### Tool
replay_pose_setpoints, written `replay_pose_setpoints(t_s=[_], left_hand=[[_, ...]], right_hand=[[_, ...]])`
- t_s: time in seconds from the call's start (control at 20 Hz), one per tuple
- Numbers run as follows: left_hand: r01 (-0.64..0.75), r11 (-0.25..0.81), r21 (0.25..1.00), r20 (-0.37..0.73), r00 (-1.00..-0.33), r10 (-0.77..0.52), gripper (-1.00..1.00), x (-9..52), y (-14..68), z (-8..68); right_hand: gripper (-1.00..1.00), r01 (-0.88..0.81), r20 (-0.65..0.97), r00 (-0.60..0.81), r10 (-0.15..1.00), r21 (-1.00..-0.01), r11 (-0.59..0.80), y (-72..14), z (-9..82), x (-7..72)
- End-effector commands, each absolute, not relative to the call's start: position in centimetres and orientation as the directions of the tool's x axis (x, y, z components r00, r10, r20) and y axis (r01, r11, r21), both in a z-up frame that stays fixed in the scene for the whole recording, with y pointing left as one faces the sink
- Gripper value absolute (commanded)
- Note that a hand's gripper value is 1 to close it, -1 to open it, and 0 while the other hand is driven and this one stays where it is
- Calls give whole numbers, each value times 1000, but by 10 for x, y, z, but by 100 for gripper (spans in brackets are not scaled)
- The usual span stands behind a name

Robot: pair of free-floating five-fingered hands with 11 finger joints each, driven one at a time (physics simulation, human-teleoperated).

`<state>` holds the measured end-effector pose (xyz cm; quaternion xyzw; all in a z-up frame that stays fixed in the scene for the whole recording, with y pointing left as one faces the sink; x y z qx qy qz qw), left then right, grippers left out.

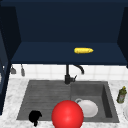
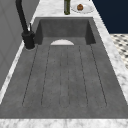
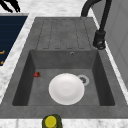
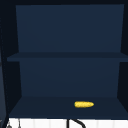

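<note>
Just right of our left hand (image 1: 35, 116), fingers unreadable, the big smooth red ball (image 1: 67, 114) looks slippery; cup it underneath.

A grey sink (image 1: 45, 100) is set into a marble bench (image 1: 12, 95), with a white plate (image 3: 66, 88) lying in its basin. On the bench to the right stands a green bottle (image 1: 121, 95). The cabinet's lower shelf (image 4: 45, 107) above carries a yellow corn cob (image 4: 84, 104)

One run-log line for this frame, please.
left hand near sink front-left corner | white plate in basin | corn on cabinet shelf | bottle right of sink
</note>
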<state>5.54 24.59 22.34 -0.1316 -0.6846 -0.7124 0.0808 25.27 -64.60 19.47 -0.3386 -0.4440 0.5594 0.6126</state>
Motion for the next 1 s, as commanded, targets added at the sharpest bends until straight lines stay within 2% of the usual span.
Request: replay_pose_setpoints(t_s=[0.0, 0.95], left_hand=[[295, -50, 954, 298, -952, 65, 0, 55, 246, 223], [295, -50, 954, 298, -952, 65, 0, 55, 246, 223]], right_hand=[[-100, -313, 163, -33, 986, -939, 145, -630, 201, 236], [-100, -264, 136, -29, 990, -957, 124, -507, 231, 175]])
